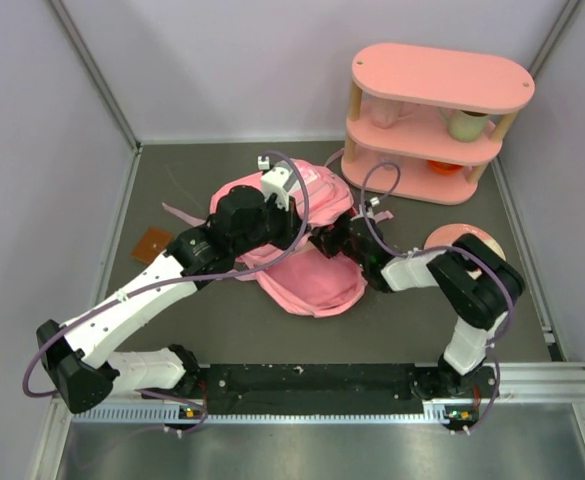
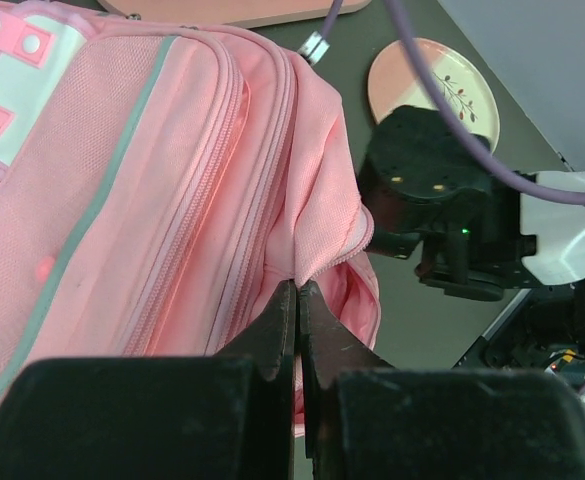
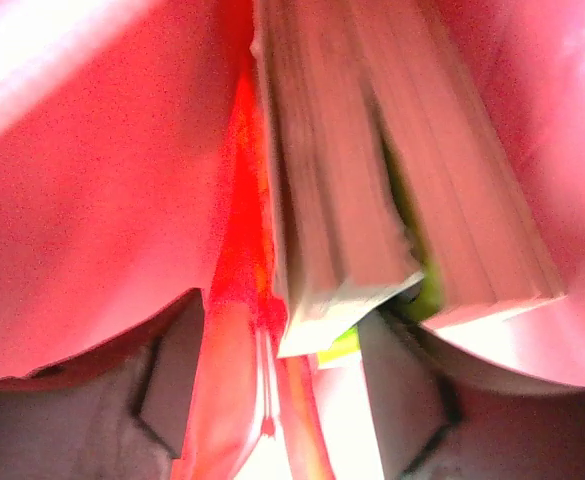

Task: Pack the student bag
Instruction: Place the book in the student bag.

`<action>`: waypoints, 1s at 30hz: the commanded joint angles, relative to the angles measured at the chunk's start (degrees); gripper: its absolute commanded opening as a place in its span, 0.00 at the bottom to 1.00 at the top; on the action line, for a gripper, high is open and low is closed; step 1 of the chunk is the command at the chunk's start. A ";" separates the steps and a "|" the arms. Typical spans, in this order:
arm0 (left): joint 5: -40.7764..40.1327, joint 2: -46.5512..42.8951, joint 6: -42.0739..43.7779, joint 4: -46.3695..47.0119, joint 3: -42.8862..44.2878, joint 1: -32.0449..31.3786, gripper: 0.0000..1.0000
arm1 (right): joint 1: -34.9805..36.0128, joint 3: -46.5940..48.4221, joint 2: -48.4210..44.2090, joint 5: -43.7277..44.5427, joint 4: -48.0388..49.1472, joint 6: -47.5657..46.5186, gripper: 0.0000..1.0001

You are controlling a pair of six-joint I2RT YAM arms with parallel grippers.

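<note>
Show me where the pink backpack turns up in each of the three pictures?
Top external: student bag, centre of table, under both arms.
Left wrist: it fills the left half, edge pinched by the left pincer.
Right wrist: only its pink interior, around books.
Shared landmark: the pink fabric itself.

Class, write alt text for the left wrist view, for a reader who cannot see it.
The left gripper, jaws shut, pinches the zipped edge of the pink student bag, holding its opening apart. To the right, the right arm reaches toward the opening, and a pink and cream plate lies on the dark table beyond.
</note>
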 commanded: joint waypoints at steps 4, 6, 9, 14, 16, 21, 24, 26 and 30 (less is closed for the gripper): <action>1.65 -1.57 -1.74 10.23 0.44 -0.78 0.00 | 0.15 -7.48 -15.15 -2.76 -5.33 -11.26 0.77; 1.47 -1.65 -1.74 10.14 0.26 -0.78 0.00 | 0.06 -7.57 -20.96 -5.31 -10.45 -14.50 0.79; 0.51 -1.91 -1.74 9.79 -0.09 -0.69 0.00 | 0.85 -8.87 -29.04 -6.90 -23.72 -18.72 0.80; 0.06 -1.83 -2.00 10.75 -1.67 -0.61 0.00 | 3.84 -17.30 -44.68 0.83 -36.11 -26.29 0.80; 1.02 -1.48 -1.48 11.02 -1.94 -0.61 0.00 | 3.93 -18.72 -54.17 5.81 -41.56 -26.65 0.80; 8.57 2.12 -1.04 9.26 -1.32 -0.61 0.00 | 4.02 -21.80 -74.71 21.71 -57.55 -25.77 0.95; 14.01 4.84 -2.09 7.95 -1.06 -0.69 0.32 | 3.93 -23.56 -80.55 27.53 -61.17 -24.28 0.99; 16.84 6.08 -2.53 6.90 -0.97 -0.78 0.48 | 3.75 -24.18 -82.59 28.78 -62.24 -22.27 0.99; 16.69 4.16 -2.18 5.84 -2.37 -0.96 0.73 | 3.67 -23.57 -79.35 26.51 -63.29 -18.92 0.99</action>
